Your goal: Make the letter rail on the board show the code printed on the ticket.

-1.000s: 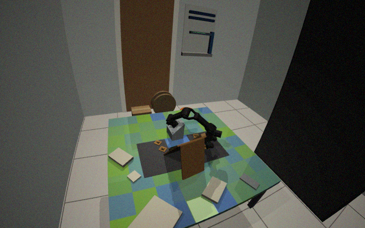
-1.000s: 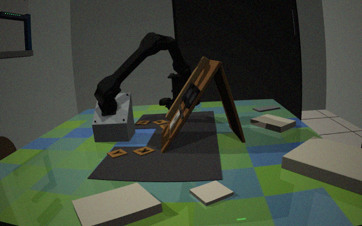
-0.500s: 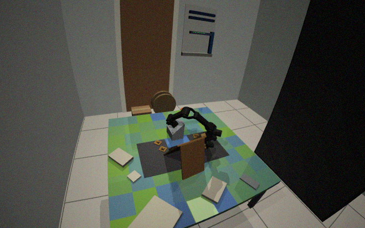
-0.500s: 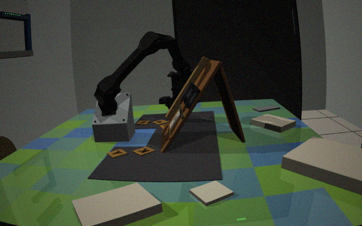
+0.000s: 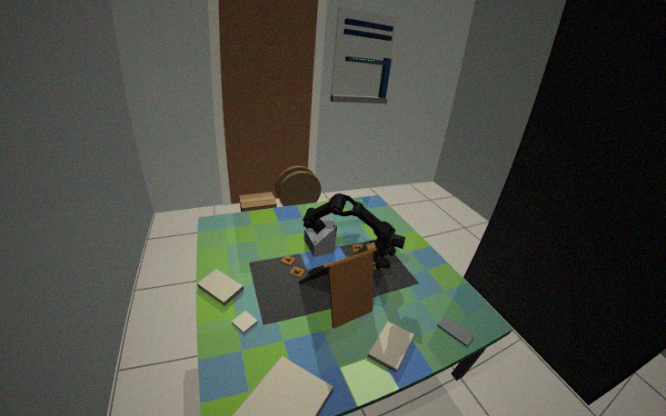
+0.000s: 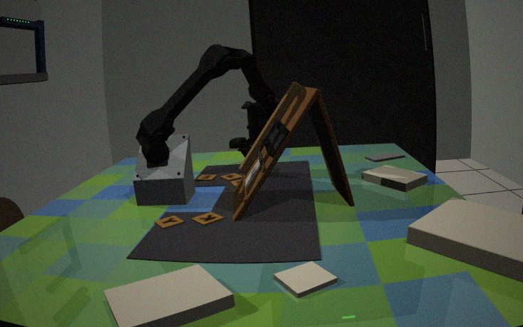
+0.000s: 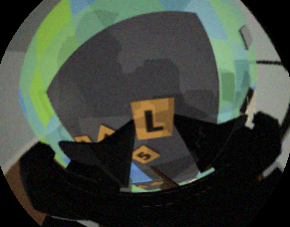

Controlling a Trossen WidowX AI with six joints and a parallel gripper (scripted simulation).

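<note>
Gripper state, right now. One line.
Gripper: shut on the L tile, held between its fingers above the dark mat.
</note>
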